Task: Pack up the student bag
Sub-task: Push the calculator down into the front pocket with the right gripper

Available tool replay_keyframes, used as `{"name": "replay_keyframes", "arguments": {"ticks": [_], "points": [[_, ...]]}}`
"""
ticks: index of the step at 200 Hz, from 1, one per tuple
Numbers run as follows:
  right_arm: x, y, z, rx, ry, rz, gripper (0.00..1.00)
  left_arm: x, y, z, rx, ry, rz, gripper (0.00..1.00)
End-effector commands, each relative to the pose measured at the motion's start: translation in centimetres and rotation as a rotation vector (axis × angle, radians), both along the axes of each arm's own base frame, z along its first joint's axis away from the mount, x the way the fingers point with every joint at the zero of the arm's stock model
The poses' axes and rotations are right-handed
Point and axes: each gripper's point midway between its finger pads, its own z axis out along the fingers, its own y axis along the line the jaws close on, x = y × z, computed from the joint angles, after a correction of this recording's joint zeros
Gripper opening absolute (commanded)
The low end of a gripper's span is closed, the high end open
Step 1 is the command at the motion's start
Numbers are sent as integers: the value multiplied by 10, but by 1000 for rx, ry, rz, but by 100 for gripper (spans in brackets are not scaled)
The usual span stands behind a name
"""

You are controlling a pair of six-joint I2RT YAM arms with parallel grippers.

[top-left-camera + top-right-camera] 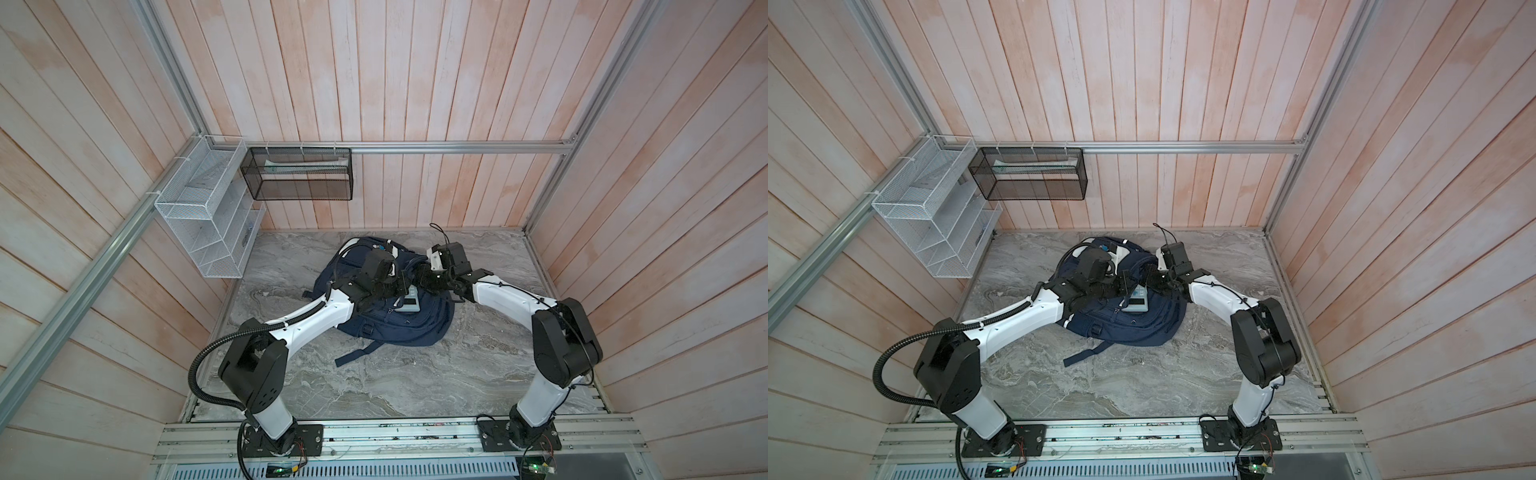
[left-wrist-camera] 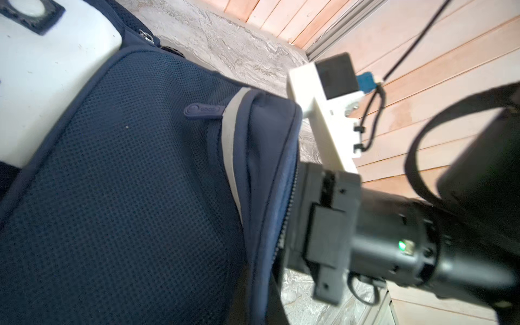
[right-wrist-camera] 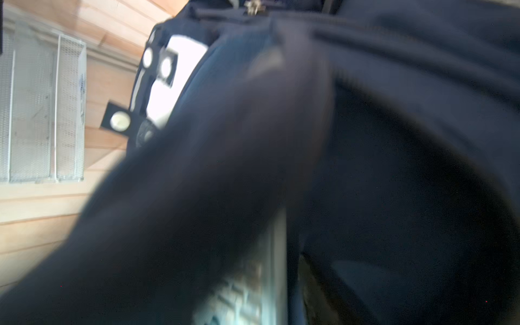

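Left hand (image 1: pixel 398 287) is fully closed and sits on top of the student bag (image 1: pixel 415 328), near its middle. Can't tell if it's pinching fabric, since the fingertips are lost against the dark cloth.

Right hand (image 1: pixel 420 277) reaches in from the right, just beside the left one, nearly touching it over the bag. Can't tell how far open it is (in the left wrist view its fingers are hidden behind the bag's zipper edge (image 2: pixel 287 213); the right wrist view is mostly blurred navy cloth).

The bag lies flat on the marble tabletop (image 1: pixel 374 386), back-centre, directly under both hands. One strap (image 1: pixel 353 354) trails toward the front edge.

A grey calculator-like device (image 1: pixel 409 306) lies on the bag, just on the near side of both hands. Can't tell if either hand touches it.

The bag's white patch (image 2: pixel 42 84) shows in both wrist views.

A white wire rack (image 1: pixel 199 216) and a black mesh basket (image 1: pixel 299 174) hang on the walls back-left, well apart from the bag.
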Motion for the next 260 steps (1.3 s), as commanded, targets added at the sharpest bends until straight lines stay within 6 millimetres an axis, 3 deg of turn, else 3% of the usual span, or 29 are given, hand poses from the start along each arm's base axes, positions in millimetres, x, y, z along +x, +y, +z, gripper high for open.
{"name": "replay_keyframes", "arguments": {"ticks": [1,35,64,101,121,143,170,195,213,240,260], "points": [[-21,-4,-8,-4,33,64,50,3,-15,9,-63,-39,-44,0],[-44,-2,-28,-35,89,120,45,2,-14,14,-64,-45,-44,0],[-52,13,-25,4,70,145,41,0,-17,22,-81,-53,-53,0],[-34,40,-5,91,-13,152,27,-10,-27,25,-82,-47,-81,0],[-21,58,4,145,-51,153,26,-11,-29,30,-104,-44,-91,1],[-17,70,6,151,-73,170,30,-7,-25,41,-143,-46,-101,16],[-23,51,8,116,-100,136,33,-4,-17,38,-133,-49,-83,17],[-36,30,14,82,-125,101,45,-4,-13,33,-134,-42,-79,36],[-45,14,10,19,-121,81,50,-4,-10,34,-141,-43,-78,45],[-57,-9,-5,-34,-83,42,54,-4,-4,41,-150,-59,-72,51],[-63,-20,-5,-45,-100,19,55,-5,3,45,-148,-68,-60,55]]}}
